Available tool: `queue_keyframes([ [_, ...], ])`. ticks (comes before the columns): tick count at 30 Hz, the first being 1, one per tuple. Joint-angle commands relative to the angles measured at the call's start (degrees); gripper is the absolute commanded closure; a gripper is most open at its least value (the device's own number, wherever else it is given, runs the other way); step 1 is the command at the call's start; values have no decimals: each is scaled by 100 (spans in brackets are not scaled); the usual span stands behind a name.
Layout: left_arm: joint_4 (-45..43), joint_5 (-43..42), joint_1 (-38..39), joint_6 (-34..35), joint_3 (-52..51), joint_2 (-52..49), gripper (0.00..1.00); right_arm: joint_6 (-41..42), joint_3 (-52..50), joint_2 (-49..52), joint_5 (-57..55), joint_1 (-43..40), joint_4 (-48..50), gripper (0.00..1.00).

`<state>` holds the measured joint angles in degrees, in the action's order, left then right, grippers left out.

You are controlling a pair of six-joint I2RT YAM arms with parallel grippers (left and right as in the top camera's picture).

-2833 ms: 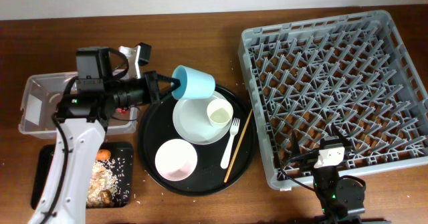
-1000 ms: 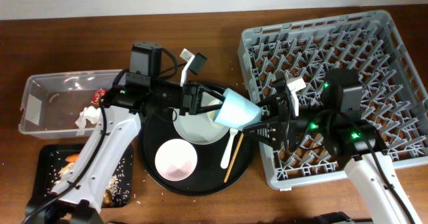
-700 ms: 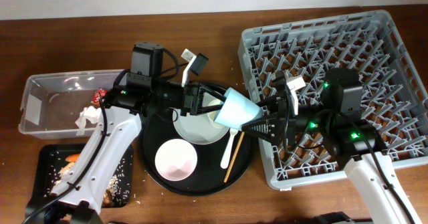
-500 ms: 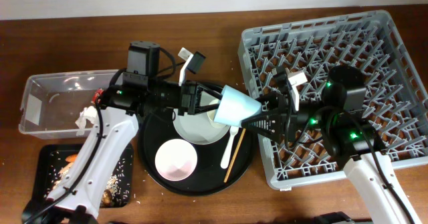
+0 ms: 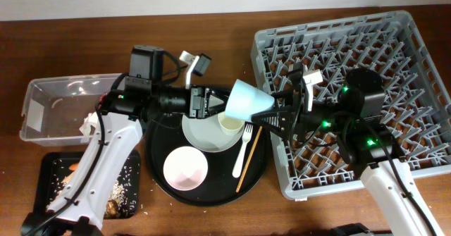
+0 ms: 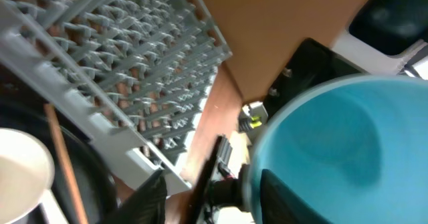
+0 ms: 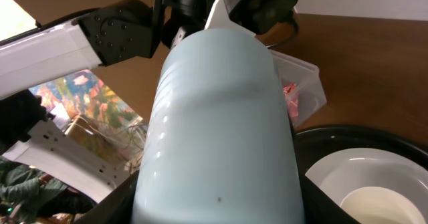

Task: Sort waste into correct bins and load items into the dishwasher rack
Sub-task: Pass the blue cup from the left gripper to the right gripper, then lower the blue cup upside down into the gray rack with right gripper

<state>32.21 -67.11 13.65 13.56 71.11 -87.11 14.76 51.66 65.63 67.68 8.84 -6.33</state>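
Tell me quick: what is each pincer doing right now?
Left pincer: open, around the blue cup's rim.
Right pincer: closed on the blue cup.

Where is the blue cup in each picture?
Overhead: the blue cup is in the middle, tipped sideways.
Left wrist: it fills the right side, open mouth facing the camera.
Right wrist: it fills the middle, seen from outside.
Shared landmark: the cream cup, low in each picture.

Left hand has released the light blue cup to right hand.
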Motion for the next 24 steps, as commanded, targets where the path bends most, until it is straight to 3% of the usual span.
queue_keyframes([
  [1, 7, 385, -195, -35, -46, 4, 54, -79, 140, -63, -520, 4, -197, 64],
  [6, 474, 813, -334, -39, -46, 4, 54, -160, 245, -66, -868, -365, -682, 64],
  [9, 748, 1276, -332, -42, -46, 4, 55, -514, 754, -63, -1528, -748, -1733, 64],
  [11, 903, 1768, -332, -39, -46, 4, 54, -1150, 1537, -61, -3357, -929, -3397, 64],
  [12, 940, 1963, -332, -39, -46, 4, 55, -1161, 1834, -52, -4297, -927, -3912, 65],
  [15, 1010, 2660, -332, -37, -46, 4, 54, -1338, 2553, 81, -5687, -922, -4883, 65],
  [21, 1364, 4800, -332, -11, -46, 4, 55, -1414, 2699, 1034, -5720, -914, -5482, 67],
  [24, 1134, 5440, -332, 11, -46, 4, 46, -1440, 2702, 1646, -5764, -629, -5475, 68],
])
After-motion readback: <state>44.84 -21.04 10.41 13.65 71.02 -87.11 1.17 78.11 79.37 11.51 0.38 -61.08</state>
